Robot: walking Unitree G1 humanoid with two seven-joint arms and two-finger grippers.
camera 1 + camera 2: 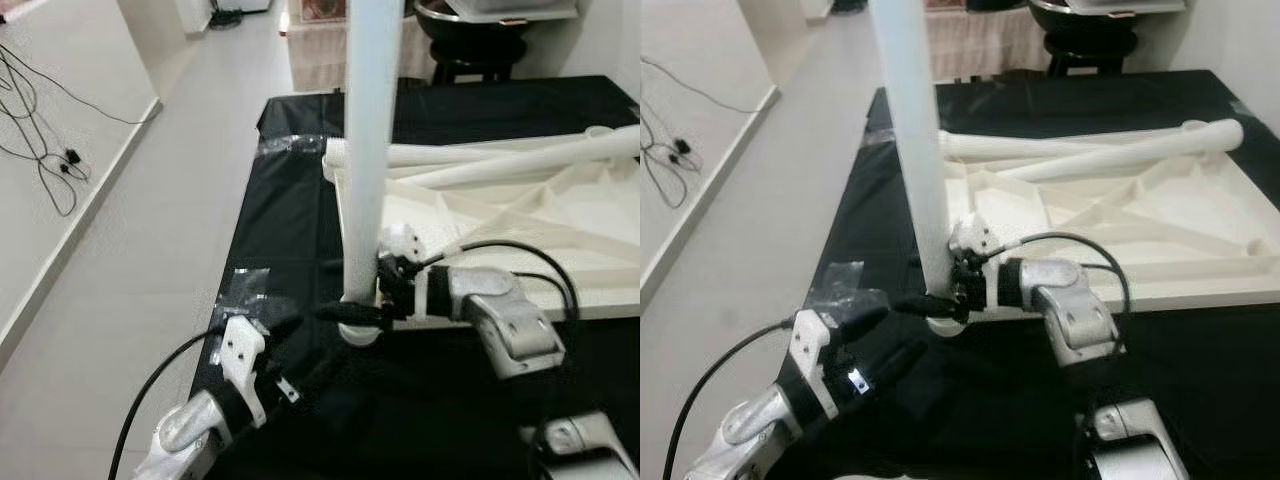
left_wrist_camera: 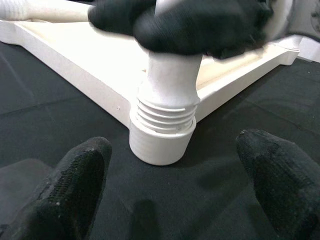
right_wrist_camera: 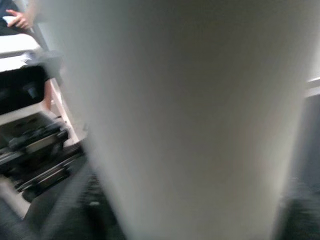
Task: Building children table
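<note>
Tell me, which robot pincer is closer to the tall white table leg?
The right one. The right pincer is clamped around the upright table leg just above its threaded end. The left pincer is open, low beside the leg's base, not touching it.

Head stereo pair: set high, facing forward and down over the black worktop point(image 1: 290, 230); both eyes share the upright white leg point(image 1: 912, 150), the overturned white tabletop point(image 1: 1160, 215) and both arms, the right eye offset sideways.
Left wrist camera: low, just above the worktop, looking along its two black fingers point(image 2: 75, 185) at the leg's threaded base point(image 2: 164, 120), close.
Right wrist camera: pressed near the leg point(image 3: 180, 115); blurred, with a person's hand point(image 3: 17, 20) far behind.
</note>
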